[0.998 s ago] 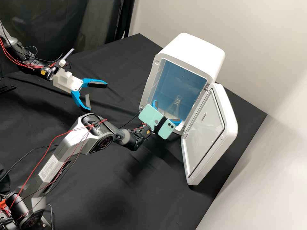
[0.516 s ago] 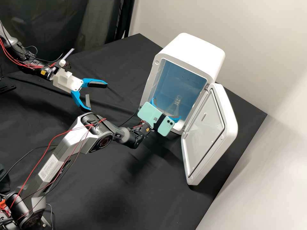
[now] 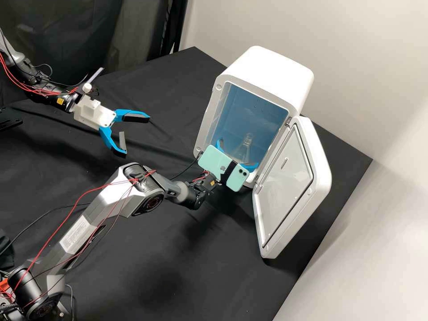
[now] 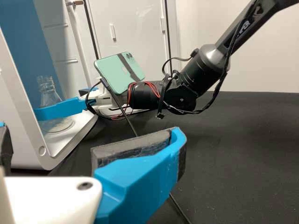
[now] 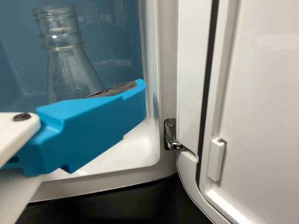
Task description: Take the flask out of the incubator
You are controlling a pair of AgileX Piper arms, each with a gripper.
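High view is showing the flask (image 3: 245, 143) standing upright on the incubator (image 3: 267, 76) floor, the right gripper (image 3: 235, 156) sitting at the doorway with jaws spread either side of its base, while the left gripper (image 3: 131, 133), also released and empty, is hanging well apart over the bench (image 3: 200, 267). Left wrist view is placing one blue finger (image 4: 60, 108) of the right gripper just beside the flask's lower body. Right wrist view is showing the flask rising close behind that finger, so the jaws are probably needing only to close across its vertical axis.
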